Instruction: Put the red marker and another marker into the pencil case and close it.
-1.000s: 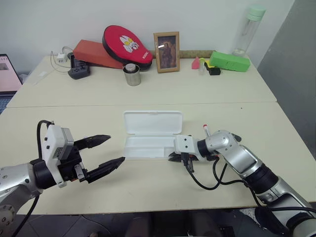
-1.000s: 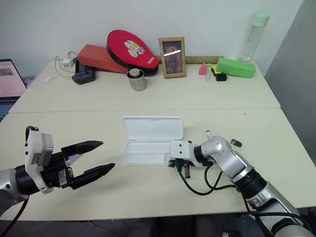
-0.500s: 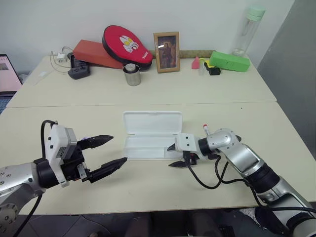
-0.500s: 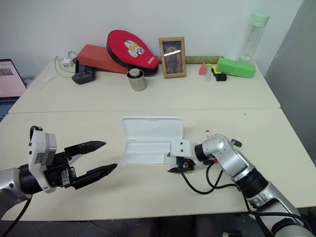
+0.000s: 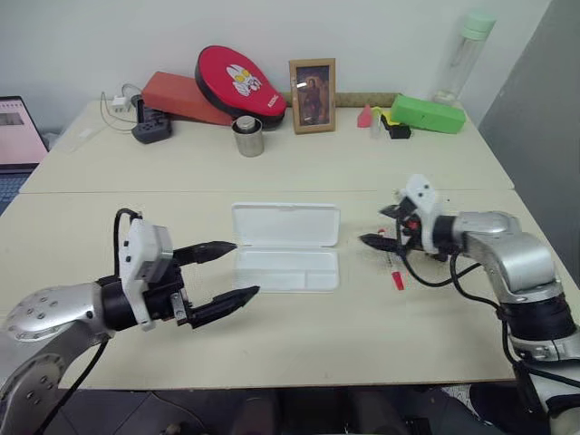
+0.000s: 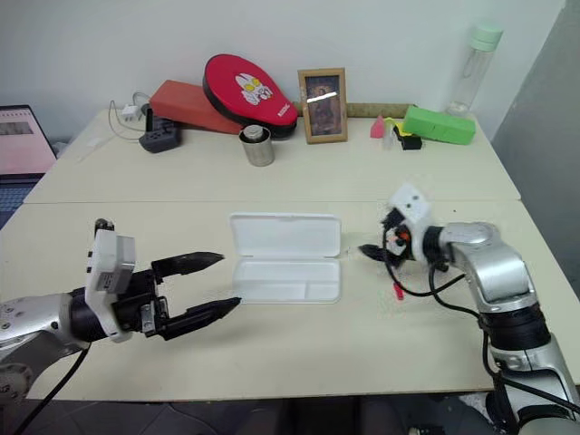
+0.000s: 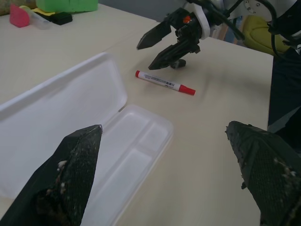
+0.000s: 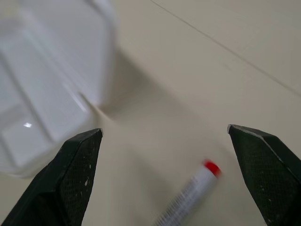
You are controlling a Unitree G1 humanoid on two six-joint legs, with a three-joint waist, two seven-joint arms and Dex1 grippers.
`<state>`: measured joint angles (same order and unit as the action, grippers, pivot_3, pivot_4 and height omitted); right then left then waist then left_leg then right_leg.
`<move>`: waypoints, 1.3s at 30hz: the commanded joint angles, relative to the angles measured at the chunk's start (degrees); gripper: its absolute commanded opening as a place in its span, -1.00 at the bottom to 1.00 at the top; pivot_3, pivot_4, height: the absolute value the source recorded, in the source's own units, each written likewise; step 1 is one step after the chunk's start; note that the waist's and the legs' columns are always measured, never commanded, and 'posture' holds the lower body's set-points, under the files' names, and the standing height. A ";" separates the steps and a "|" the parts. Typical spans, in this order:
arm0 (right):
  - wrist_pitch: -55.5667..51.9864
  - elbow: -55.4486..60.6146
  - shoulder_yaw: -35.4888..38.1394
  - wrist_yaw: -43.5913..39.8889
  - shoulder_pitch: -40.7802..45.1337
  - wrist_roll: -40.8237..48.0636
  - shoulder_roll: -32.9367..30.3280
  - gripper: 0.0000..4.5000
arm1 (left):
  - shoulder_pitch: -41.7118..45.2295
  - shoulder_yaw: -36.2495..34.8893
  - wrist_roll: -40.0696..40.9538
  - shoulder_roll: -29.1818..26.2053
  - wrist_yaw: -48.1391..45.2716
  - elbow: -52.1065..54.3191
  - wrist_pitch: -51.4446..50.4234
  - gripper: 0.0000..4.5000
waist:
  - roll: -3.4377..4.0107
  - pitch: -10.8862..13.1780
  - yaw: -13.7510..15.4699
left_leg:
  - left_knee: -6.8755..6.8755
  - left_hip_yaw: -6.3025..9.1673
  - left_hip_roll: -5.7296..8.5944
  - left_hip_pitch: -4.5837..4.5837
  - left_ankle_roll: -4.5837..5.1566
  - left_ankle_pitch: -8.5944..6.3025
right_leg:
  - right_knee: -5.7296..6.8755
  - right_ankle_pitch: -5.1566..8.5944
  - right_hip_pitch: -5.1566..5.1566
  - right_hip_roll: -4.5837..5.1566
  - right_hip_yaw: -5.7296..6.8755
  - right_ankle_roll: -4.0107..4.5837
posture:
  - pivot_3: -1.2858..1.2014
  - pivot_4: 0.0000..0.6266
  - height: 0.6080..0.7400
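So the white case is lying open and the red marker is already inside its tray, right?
Not quite. The pencil case is open, but the red marker lies on the table beside it, near the right end effector. The left wrist view shows this.

wall: plain white, behind the tables (image 5: 109,36)
furniture: two cream tables (image 5: 299,353) set edge to edge, seam running across between them
far table clutter: red paddle case (image 5: 237,80), framed picture (image 5: 312,83), metal cup (image 5: 246,137), green box (image 5: 431,113), clear bottle (image 5: 460,56)
left edge: laptop screen (image 5: 20,129)
right side: grey wall (image 5: 535,127)
light: even, soft shadows
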<state>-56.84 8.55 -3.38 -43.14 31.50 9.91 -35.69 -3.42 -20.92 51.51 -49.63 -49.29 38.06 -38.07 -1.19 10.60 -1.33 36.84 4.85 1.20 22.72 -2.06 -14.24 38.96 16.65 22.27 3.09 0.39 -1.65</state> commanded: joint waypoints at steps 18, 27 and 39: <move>-10.29 9.86 0.23 16.97 -4.89 -3.22 3.43 0.99 | 7.84 6.43 -3.78 -0.06 -4.77 -3.76 3.21 1.00 | 0.04 0.01 -0.37 | 0.04 -0.04 -0.02 -0.01 0.01 0.00 | 0.04 0.00 -0.01 -0.20 0.02 -0.01 | 0.03 -0.52 1.00; -20.48 20.05 1.63 16.73 0.16 3.85 8.46 0.99 | 6.12 5.05 -3.35 -0.24 -4.26 -2.94 2.93 1.00 | 0.06 0.03 -0.55 | 0.04 -0.01 -0.09 -0.04 0.01 0.00 | 0.08 0.00 0.00 -0.26 0.01 -0.01 | 0.03 -0.52 1.00; -24.03 22.97 -3.89 22.68 -3.20 4.76 13.80 0.99 | 5.56 4.72 -3.15 -0.26 -3.89 -2.71 2.86 1.00 | 0.06 0.02 -0.37 | 0.04 0.07 -0.01 -0.02 0.01 0.00 | 0.06 -0.01 -0.01 -0.18 0.05 -0.01 | 0.03 -0.52 1.00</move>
<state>-80.99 29.23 -6.56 -21.51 28.90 14.73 -22.04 1.78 -14.96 47.98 -49.41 -53.15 33.87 -35.79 -1.13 10.63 -1.69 36.88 4.93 1.19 22.70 -2.04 -14.23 39.02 16.64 22.25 2.91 0.45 -1.66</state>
